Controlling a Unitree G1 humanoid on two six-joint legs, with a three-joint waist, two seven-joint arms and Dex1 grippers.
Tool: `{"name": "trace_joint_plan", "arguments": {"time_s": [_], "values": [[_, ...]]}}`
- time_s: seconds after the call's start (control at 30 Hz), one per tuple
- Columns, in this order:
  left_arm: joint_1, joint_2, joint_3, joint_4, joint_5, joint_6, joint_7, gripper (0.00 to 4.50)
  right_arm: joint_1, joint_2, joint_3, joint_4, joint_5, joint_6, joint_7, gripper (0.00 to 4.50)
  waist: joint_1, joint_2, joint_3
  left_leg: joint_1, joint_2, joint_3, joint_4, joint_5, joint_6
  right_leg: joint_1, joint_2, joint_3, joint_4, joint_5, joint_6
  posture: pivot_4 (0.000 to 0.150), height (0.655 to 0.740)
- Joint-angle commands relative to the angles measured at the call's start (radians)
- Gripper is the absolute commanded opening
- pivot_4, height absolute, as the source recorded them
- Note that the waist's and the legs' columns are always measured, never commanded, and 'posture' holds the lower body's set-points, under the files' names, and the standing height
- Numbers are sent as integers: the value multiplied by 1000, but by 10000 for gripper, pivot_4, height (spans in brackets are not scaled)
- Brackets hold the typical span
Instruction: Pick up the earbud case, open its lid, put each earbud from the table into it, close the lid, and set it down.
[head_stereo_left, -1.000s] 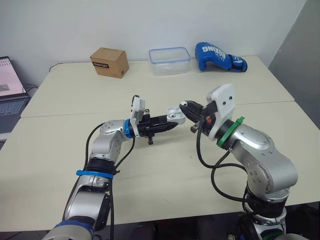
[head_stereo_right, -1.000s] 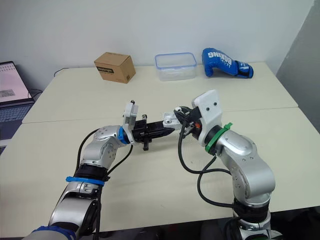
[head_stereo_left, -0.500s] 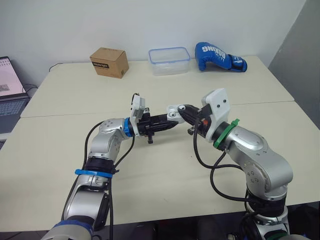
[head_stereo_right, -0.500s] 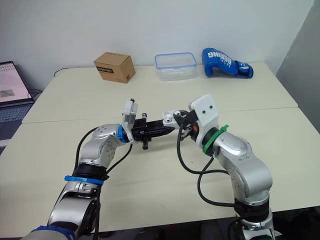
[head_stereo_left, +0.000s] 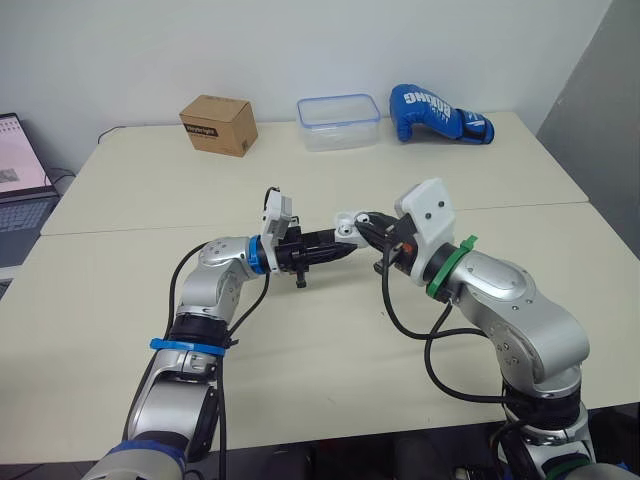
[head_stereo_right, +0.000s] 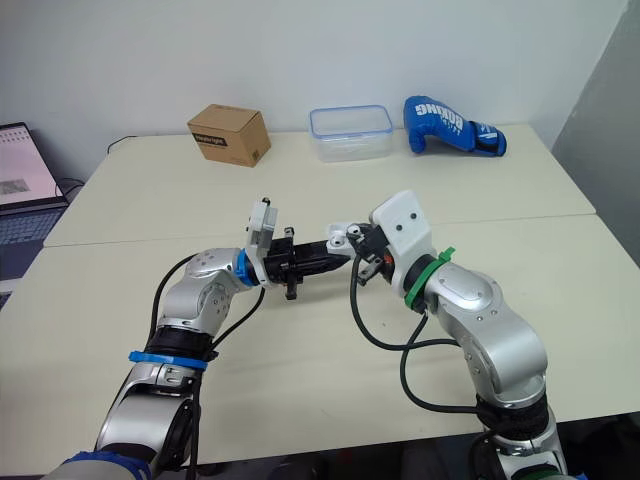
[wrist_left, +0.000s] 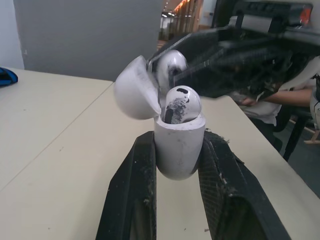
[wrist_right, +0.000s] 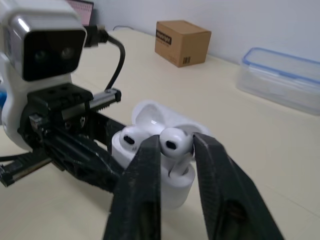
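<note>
The open earbud case, clamped in the left jaws above the surface, holds one earbud, while the right jaws pinch the second earbud at the case's mouth beside it.

The right gripper slides toward 9 o'clock. The gap it had a second ago to the earbud case is gone — the earbud pinched between its fingers now sits at the case's open mouth. Its white wrist housing comes along, nearer the case.
</note>
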Motion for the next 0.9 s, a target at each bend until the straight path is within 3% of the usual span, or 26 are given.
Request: {"name": "trace_joint_plan", "arguments": {"time_s": [0.03, 0.23, 0.5, 0.6, 0.9], "values": [[-18, 2, 16, -46, -22, -15, -8, 7663, -11, -8, -9, -12, 14, 3, -9, 24669, 0, 0, 0, 0, 0, 0, 0, 0, 0, 0, 0, 0, 0, 0, 0, 1500, 7307], [-17, 3, 15, -44, -23, -16, -8, 7663, -24, -9, -48, -7, 56, -48, 10, 44495, 0, 0, 0, 0, 0, 0, 0, 0, 0, 0, 0, 0, 0, 0, 0, 1500, 7307], [-17, 10, 21, -29, -23, -22, -21, 7663, -183, -104, -256, 77, 316, 76, 171, 44495, 0, 0, 0, 0, 0, 0, 0, 0, 0, 1, 0, -1, -1, 0, 0, 1500, 7307], [-20, 10, 25, -33, -31, -20, -25, 7663, -296, -144, -275, 217, 339, 75, 192, 38712, -1, 0, 0, 1, 0, 0, -1, 0, 0, 2, 0, -1, -1, 0, 0, 1500, 7307], [14, 24, 29, -129, -69, 39, -22, 7663, -422, -302, -25, 570, 207, -187, 445, 6259, -9, 0, 0, 0, 0, 1, -1, 0, 0, 2, 0, -1, -5, 0, 0, 1500, 7307]]}}
